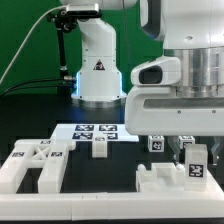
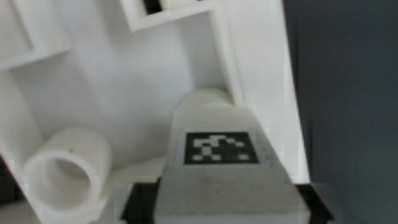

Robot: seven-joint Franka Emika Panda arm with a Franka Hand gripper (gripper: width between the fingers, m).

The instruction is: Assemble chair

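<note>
My gripper [image 1: 196, 155] is at the exterior view's right, shut on a white blocky bar [image 1: 197, 168] with a black-and-white tag on its face. It holds the bar upright in a low white slab piece [image 1: 165, 182]. In the wrist view the tagged bar [image 2: 219, 150] sits between my gripper's [image 2: 226, 203] dark fingers [image 2: 153, 200], over a large white slab [image 2: 160, 70] with a round peg [image 2: 63, 172] beside it. A wide white chair piece with cross-shaped ribs [image 1: 35, 165] lies at the exterior view's left. A small tagged block [image 1: 100, 148] stands in the middle.
The marker board [image 1: 95, 130] lies flat behind the parts. Two small tagged cubes [image 1: 155, 144] [image 1: 184, 143] stand behind the held bar. The robot's white base [image 1: 98, 65] rises at the back, with cables and a green backdrop behind.
</note>
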